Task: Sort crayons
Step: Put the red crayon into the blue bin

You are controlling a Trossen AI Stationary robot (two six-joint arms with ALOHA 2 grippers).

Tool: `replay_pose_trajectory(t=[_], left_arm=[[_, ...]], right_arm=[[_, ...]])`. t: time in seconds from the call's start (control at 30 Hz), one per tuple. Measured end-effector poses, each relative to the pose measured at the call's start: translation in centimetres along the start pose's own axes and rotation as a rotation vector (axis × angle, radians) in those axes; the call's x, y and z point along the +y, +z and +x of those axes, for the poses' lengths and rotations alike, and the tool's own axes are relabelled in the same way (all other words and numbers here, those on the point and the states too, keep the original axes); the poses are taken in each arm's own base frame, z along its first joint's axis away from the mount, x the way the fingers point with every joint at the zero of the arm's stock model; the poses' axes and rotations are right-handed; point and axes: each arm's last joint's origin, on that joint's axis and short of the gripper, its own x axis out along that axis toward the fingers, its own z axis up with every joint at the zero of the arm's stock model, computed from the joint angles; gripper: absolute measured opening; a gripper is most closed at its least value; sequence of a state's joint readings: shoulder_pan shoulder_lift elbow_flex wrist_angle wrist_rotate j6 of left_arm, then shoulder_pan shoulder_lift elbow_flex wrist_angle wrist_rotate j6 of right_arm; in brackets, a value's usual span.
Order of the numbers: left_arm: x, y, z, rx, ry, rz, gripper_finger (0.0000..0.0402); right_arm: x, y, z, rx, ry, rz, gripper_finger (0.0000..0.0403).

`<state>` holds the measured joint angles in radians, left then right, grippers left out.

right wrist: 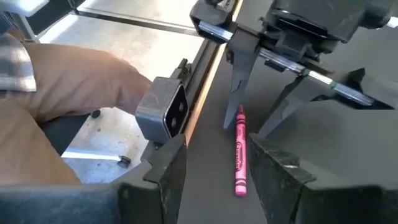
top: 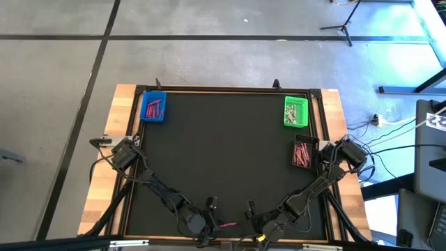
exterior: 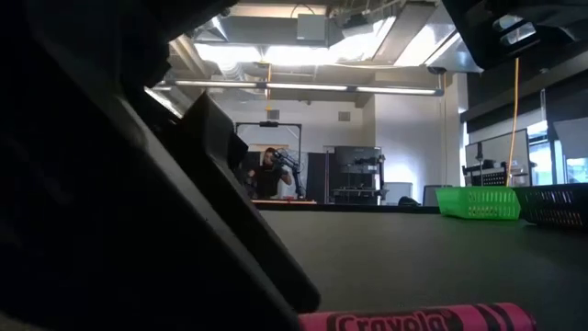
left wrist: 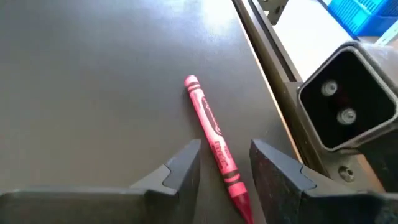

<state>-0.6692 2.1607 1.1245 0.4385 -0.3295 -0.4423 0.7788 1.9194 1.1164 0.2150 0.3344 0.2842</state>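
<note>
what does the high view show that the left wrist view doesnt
Only the high view shows the blue tray with crayons in it, the green tray, a third batch of crayons near the table's right edge, and the right gripper. Only the left wrist view shows the left gripper with its fingers open either side of the crayon, not touching it. Both share that loose pink crayon on the black mat.
</note>
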Motion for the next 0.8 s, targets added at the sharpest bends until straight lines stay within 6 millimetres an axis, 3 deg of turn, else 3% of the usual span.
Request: replay_pose_trajectory(t=[0.27, 0.6, 0.8], left_arm=[[0.21, -0.72, 0.49, 0.006, 0.024, 0.037, 0.0126], [0.49, -1.01, 0.45, 0.045, 0.058, 0.092, 0.0017], [0.39, -0.65, 0.0, 0.045, 0.071, 0.11, 0.0016]], right_arm=[[-0.05, -0.01, 0.0, -0.002, -0.016, -0.001, 0.017], [-0.06, -0.02, 0.0, -0.001, -0.018, -0.002, 0.017], [-0.07, -0.05, 0.0, 0.001, -0.018, -0.003, 0.017]])
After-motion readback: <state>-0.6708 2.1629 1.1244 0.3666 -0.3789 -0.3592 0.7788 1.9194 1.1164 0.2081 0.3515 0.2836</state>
